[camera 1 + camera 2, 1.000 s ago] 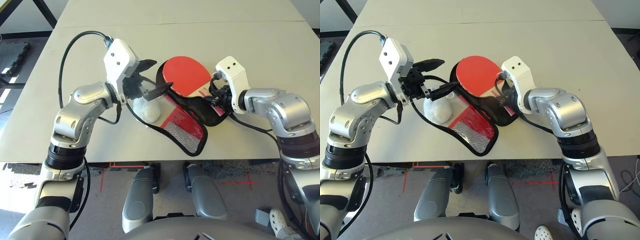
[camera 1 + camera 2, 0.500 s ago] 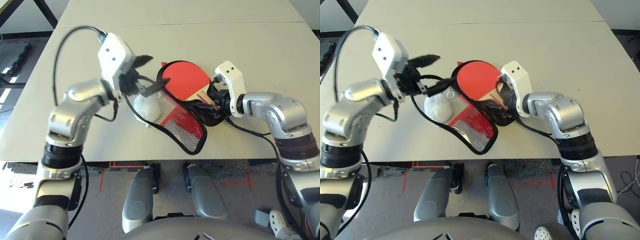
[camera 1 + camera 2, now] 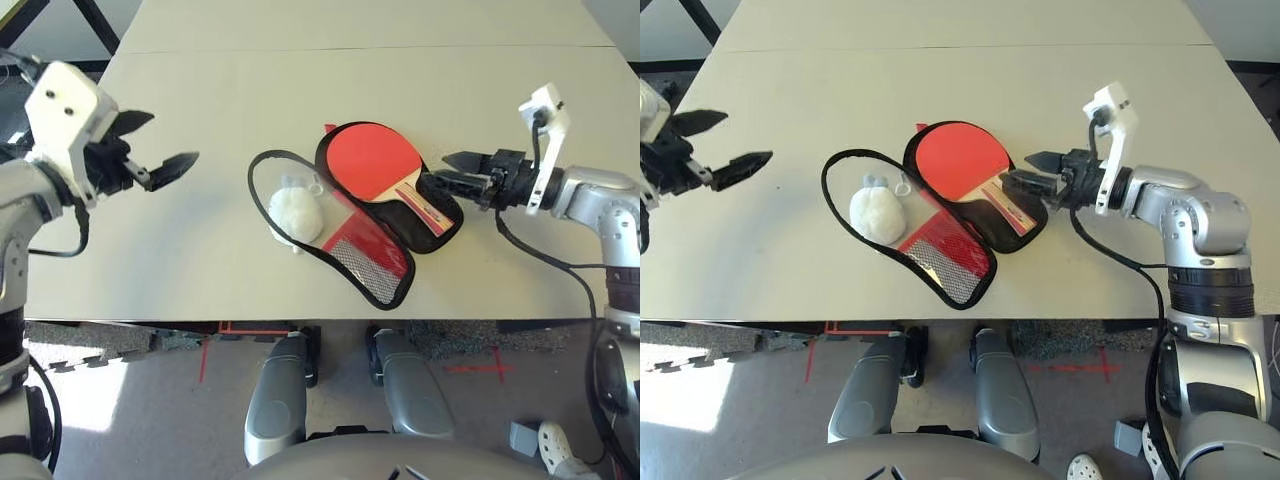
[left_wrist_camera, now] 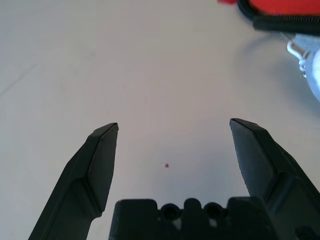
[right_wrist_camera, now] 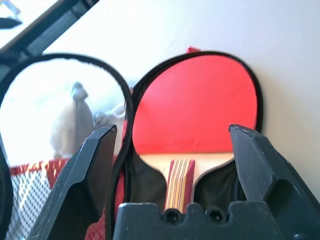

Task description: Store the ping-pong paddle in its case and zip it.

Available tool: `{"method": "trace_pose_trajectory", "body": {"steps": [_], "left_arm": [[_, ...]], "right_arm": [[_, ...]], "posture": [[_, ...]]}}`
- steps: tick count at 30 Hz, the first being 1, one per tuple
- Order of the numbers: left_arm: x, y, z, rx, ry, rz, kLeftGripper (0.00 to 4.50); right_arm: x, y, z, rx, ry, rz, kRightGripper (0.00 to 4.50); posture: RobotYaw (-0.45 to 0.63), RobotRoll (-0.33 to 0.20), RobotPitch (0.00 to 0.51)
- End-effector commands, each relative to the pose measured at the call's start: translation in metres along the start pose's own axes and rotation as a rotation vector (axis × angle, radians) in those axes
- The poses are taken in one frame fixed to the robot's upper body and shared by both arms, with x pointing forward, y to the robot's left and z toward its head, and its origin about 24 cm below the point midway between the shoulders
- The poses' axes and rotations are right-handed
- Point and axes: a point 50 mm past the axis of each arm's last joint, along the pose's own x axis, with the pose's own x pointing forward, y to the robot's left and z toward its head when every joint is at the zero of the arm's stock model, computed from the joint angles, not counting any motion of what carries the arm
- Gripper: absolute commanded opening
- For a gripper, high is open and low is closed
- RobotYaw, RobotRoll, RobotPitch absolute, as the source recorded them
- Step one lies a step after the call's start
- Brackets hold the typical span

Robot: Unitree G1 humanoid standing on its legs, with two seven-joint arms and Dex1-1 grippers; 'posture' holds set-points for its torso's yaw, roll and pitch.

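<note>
Ping-pong paddle point(image 3: 375, 160), its round red rubber face turned upward, is seen lying in 1 half of its opened case point(image 3: 405, 222) on a pale table point(image 3: 450, 90). The striped handle point(image 3: 422, 203) is pointed toward the robot's right and the near table edge, with black lining exposed around it. Beside the paddle, the case's other half is laid open, its clear window point(image 3: 265, 182) bordered by black zipper edging and joined to a band of red fabric point(image 3: 352, 237) and a mesh pocket point(image 3: 372, 272). A white plush charm point(image 3: 297, 213) is seen through the window, near a small ring point(image 3: 316, 189). A red tab point(image 3: 329, 128) is shown at the far rim of the paddle's half.

Both grippers are pictured with their 2 black fingers spread apart. The left gripper point(image 3: 175, 136) is held over the table, well apart from the case on the robot's left. The right gripper point(image 3: 434, 170) is poised by the handle, at the case's right side; whether the case is touched cannot be told. In the right wrist view, the paddle is framed between the fingertips point(image 5: 245, 135). Beyond the near table edge, red tape point(image 3: 480, 368) is seen on the floor point(image 3: 150, 420).
</note>
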Motion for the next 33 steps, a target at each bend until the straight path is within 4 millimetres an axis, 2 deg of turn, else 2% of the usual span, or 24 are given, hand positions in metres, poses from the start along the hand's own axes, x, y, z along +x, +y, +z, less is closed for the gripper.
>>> {"method": "trace_pose_trajectory", "body": {"steps": [1,4,6,8,12,16,19,22,27,33], "left_arm": [[0.009,-0.020,0.000,-0.004,0.009,-0.104,4.50],[0.026,-0.048,0.006,-0.021,-0.007,-0.236,4.50],[0.040,-0.075,0.023,-0.045,-0.066,-0.357,4.50],[0.048,-0.091,0.040,-0.066,-0.124,-0.431,4.50],[0.078,-0.132,0.077,0.015,-0.226,-0.562,4.50],[0.113,-0.166,0.104,0.061,-0.323,-0.575,4.50],[0.132,-0.185,0.114,0.084,-0.356,-0.574,4.50],[0.136,-0.185,0.109,0.094,-0.352,-0.564,4.50],[0.121,-0.158,0.094,0.097,-0.310,-0.545,4.50],[0.107,-0.138,0.080,0.121,-0.247,-0.522,4.50]], "right_arm": [[-0.009,-0.010,0.000,0.115,-0.094,0.025,4.44],[-0.017,-0.020,-0.003,0.110,-0.059,-0.023,4.44],[-0.024,-0.027,0.002,0.117,-0.106,-0.005,4.44],[-0.030,-0.035,0.003,0.114,-0.094,-0.045,4.44],[-0.041,-0.047,0.005,0.106,-0.088,-0.104,4.44],[-0.047,-0.047,0.010,0.136,-0.095,-0.062,4.44],[-0.050,-0.046,0.009,0.155,-0.046,-0.049,4.44],[-0.055,-0.045,0.003,0.168,0.023,-0.043,4.44],[-0.057,-0.040,-0.008,0.200,0.104,-0.007,4.44],[-0.043,-0.040,-0.028,0.232,0.178,-0.002,4.44]], "posture": [[0.16,0.000,0.262],[0.15,0.000,0.265],[0.13,0.000,0.266],[0.13,0.000,0.266],[0.14,0.000,0.266],[0.12,0.000,0.269],[0.11,0.000,0.271],[0.10,0.000,0.274],[0.10,0.000,0.279],[0.10,0.000,0.281]]}}
